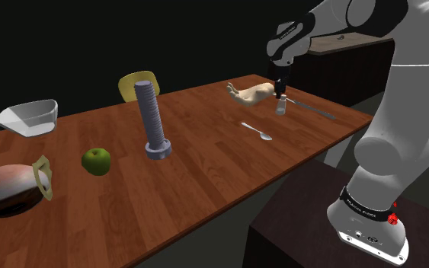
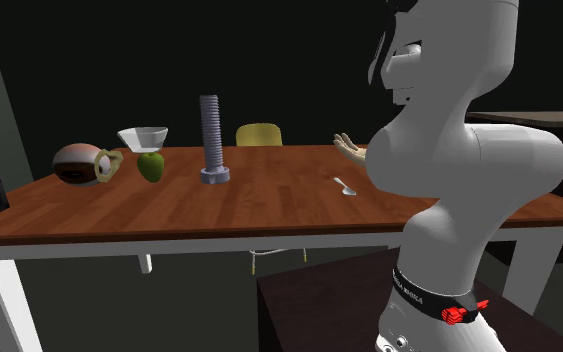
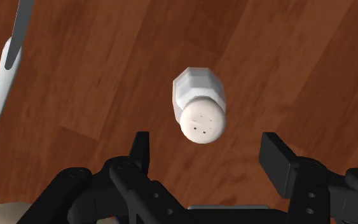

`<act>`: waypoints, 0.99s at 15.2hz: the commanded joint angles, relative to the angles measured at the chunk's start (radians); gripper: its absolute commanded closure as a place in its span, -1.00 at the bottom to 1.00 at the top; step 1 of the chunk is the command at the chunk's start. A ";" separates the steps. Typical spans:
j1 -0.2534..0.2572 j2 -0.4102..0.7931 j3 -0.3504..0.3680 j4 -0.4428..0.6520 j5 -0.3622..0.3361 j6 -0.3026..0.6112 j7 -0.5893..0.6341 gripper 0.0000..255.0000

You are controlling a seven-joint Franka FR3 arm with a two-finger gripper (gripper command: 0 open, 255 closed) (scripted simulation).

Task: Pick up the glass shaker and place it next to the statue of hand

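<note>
nearest the lens in the shoulder view, the dark box stand [image 1: 296, 221] is seen at the lower right, and the white arm [image 1: 403, 137] is carried up from it and over to the left. a long reddish wooden table [image 1: 205, 175] is spread across the middle, and a yellow chair [image 1: 132, 82] is set behind its far edge. a tall grey bolt [image 1: 153, 122] is stood upright on its head near the table's middle. at the shoulder view's left, a brown jug [image 1: 7, 189] is laid on its side, with a pale bowl [image 1: 28, 116] placed beyond it and a green apple [image 1: 96, 160] between jug and bolt. the hand statue [image 1: 251, 93] is laid near the far edge, with a spoon [image 1: 257, 131] in front of it and a fork [image 3: 2, 83] lying nearby.

the black gripper [image 3: 207, 145] is pointed down at the table beside the statue. its fingers [image 3: 140, 153] are held spread wide. the white shaker [image 3: 199, 105], with a faceted body and a perforated cap, is seen on the table between them, touched by neither, near the hand statue.
</note>
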 commanded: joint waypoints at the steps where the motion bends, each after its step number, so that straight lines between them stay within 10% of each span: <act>1: 0.000 0.000 0.000 0.000 0.000 0.000 0.000 -1.00; 15: 0.008 -0.043 0.002 0.074 -0.006 -0.117 0.004 -1.00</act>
